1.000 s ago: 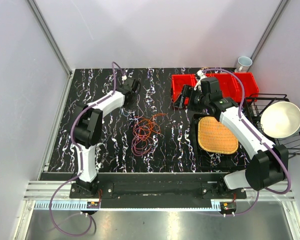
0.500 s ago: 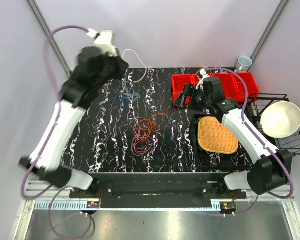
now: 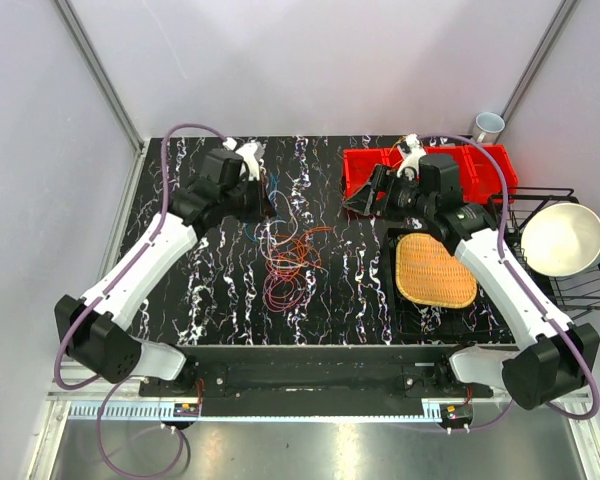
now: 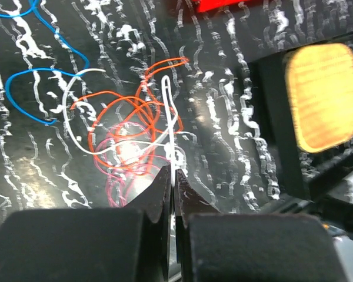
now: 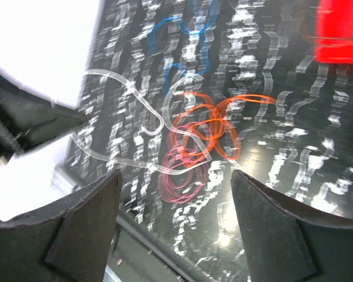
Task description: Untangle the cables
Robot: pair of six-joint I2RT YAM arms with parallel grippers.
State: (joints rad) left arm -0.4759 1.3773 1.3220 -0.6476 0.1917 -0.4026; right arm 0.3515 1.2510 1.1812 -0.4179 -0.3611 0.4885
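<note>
The cables (image 3: 288,262) lie in a loose orange, pink and blue tangle mid-way across the black marbled table (image 3: 220,300), left of the woven mat (image 3: 435,268). The left gripper (image 4: 172,173) is pressed together on a white cable (image 4: 172,141) leading out of the heap. The right gripper (image 5: 175,176) hangs spread wide near the red bins (image 3: 363,165).

Reaches with the left gripper (image 3: 268,205) further right than a second ago, close to the tangle (image 3: 288,262), after a high swing upward in between. Pinches a white cable (image 4: 171,141) between closed fingers, now lying in loops over the orange and pink pile. Shows a blue cable (image 4: 44,70) on the table beyond. Leans the right arm (image 3: 500,270) slightly further right.
</note>
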